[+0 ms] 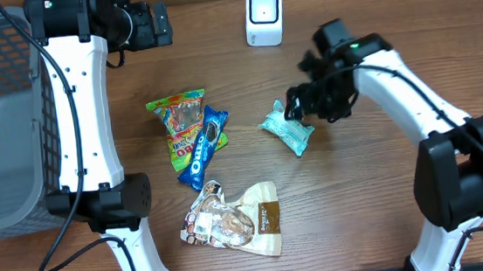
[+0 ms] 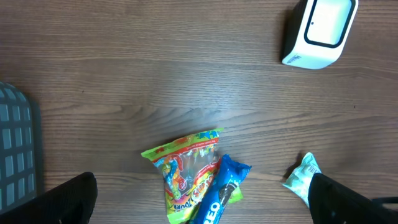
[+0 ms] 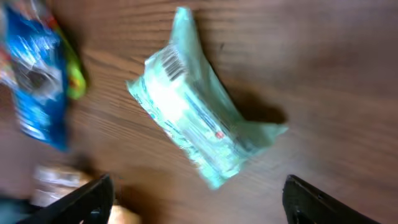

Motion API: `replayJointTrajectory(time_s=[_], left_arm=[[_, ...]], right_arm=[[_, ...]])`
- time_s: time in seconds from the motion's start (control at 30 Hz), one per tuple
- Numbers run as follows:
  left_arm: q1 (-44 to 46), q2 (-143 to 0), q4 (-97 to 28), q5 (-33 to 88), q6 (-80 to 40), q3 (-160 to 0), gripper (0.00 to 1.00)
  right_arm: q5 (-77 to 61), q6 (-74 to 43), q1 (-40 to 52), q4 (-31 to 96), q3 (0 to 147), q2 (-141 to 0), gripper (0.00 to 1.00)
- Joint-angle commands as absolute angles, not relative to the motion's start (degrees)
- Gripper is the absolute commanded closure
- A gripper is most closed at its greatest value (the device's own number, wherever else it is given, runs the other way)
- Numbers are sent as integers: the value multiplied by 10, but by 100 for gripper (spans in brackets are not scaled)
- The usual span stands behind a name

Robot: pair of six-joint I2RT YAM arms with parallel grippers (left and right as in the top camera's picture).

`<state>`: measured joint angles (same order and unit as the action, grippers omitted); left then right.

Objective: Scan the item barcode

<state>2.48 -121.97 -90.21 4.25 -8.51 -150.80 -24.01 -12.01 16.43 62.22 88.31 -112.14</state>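
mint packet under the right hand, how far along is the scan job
Done: nothing visibly; the mint packet lies on the table, apart from the scanner, and a past scan wouldn't show. In hand: nothing, the right hand hovers open over it, barcode facing up. Left: probably grasp it and present the barcode to the scanner.

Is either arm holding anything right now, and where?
Nothing is held. The right gripper hangs open over the green packet on the table; left gripper open too.
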Motion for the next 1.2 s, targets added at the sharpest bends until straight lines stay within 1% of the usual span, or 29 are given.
replayJointTrajectory(time_s=[0.0, 0.13, 0.33, 0.5, 0.63, 0.8, 0.83, 0.97, 1.1, 1.17], left_arm=[[23, -1225, -900, 41, -88, -1511, 0], [23, -1225, -900, 41, -88, -1511, 0], [23, -1225, -900, 41, -88, -1511, 0], [23, -1225, -900, 41, -88, -1511, 0], [23, -1225, -900, 41, -88, -1511, 0], [23, -1225, -900, 41, -88, -1511, 0], [23, -1225, -900, 41, -88, -1511, 0], [23, -1225, -900, 41, -88, -1511, 0], [23, -1225, -900, 41, -88, -1511, 0], [23, -1225, -900, 41, -88, -1511, 0]], right_arm=[[-317, -340, 171, 600, 828, -1116, 15], [-316, -455, 195, 534, 749, -1116, 15], [-301, -540, 207, 437, 688, -1116, 16], [-263, -548, 205, 387, 681, -1116, 19], [-256, -547, 185, 383, 681, -1116, 20], [-256, -501, 138, 386, 684, -1115, 27], [-255, -486, 127, 386, 684, -1115, 29], [-256, -407, 94, 376, 684, -1115, 33], [-256, -295, 79, 372, 688, -1115, 35], [-255, -265, 78, 384, 697, -1115, 35]])
